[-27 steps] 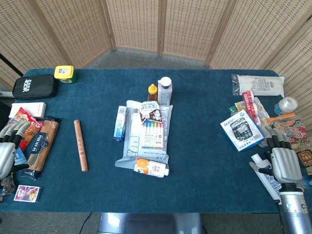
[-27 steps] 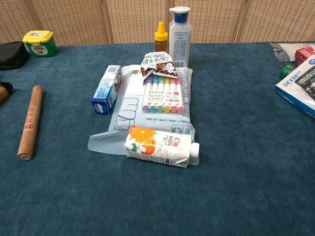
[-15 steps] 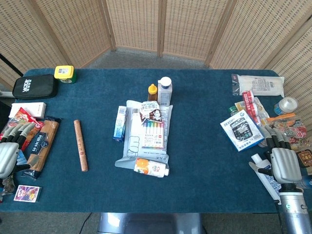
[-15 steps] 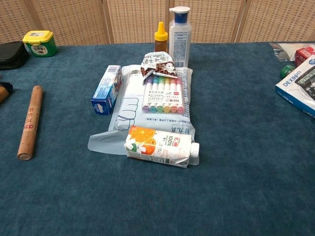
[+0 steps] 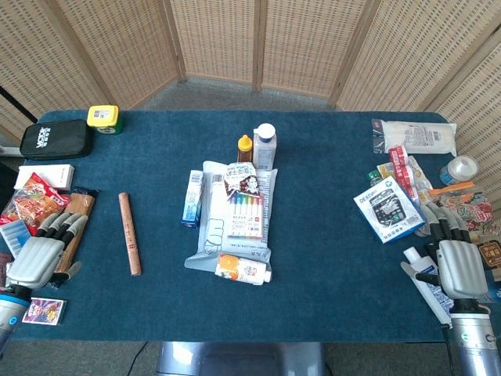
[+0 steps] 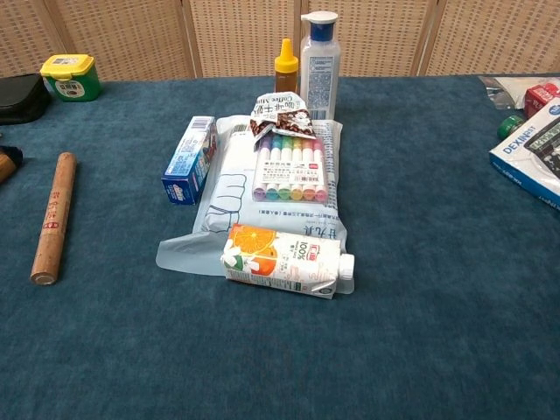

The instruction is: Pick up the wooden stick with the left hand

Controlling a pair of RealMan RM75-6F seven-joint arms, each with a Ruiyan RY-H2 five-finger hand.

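The wooden stick (image 5: 129, 233) lies flat on the blue table, running near to far, left of the middle; the chest view shows the stick (image 6: 53, 217) at its left edge. My left hand (image 5: 41, 254) hovers at the table's left front, a hand's width left of the stick, fingers apart and empty, over a brown packet. My right hand (image 5: 456, 262) hovers at the right front edge, fingers apart, holding nothing. Neither hand shows in the chest view.
A plastic bag with a marker set (image 5: 246, 210), a juice carton (image 5: 243, 269), a blue box (image 5: 192, 198) and two bottles (image 5: 264, 146) fill the centre. Snack packets (image 5: 35, 200), a black case (image 5: 55, 139) and a yellow jar (image 5: 102, 118) sit left. A calculator box (image 5: 387, 211) and packets crowd the right.
My left hand has moved down toward the table and turned a little. The right hand and the stick have stayed put.
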